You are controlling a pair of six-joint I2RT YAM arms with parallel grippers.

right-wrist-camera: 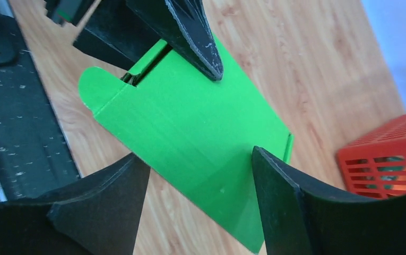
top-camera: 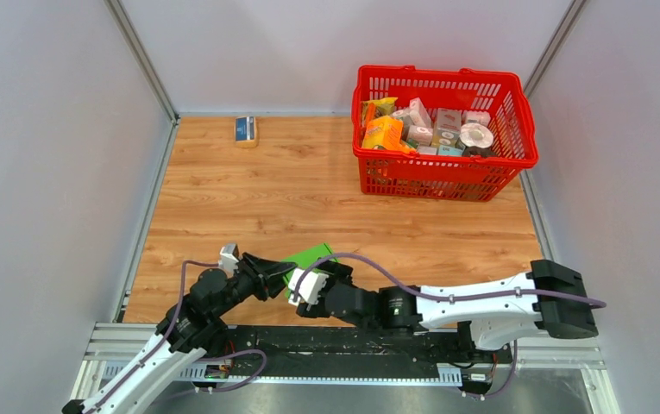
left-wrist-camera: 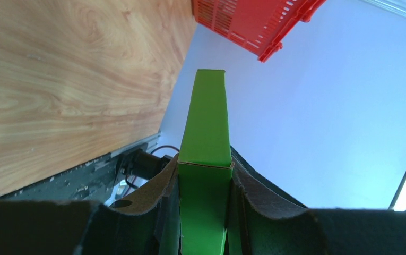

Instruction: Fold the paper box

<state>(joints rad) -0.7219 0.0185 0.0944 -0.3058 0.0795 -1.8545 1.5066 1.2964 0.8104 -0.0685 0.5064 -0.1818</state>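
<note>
The paper box (top-camera: 313,256), a bright green cardboard blank, is held well above the wooden table near its front edge. My left gripper (top-camera: 285,276) is shut on it. In the left wrist view the box (left-wrist-camera: 207,122) runs up between the two pads (left-wrist-camera: 158,186), which press its broad faces at the left gripper (left-wrist-camera: 206,172). My right gripper (top-camera: 330,272) stands open right beside it. In the right wrist view the box's flat panel (right-wrist-camera: 190,122) and a rounded flap lie beyond the spread right gripper (right-wrist-camera: 196,156), untouched by its fingers; the left gripper's finger (right-wrist-camera: 200,48) clamps the box's far end.
A red basket (top-camera: 447,177) full of printed packages stands at the back right; it also shows as the basket (right-wrist-camera: 391,164). A small blue-and-tan box (top-camera: 246,129) lies at the back left. Grey walls enclose the table on three sides.
</note>
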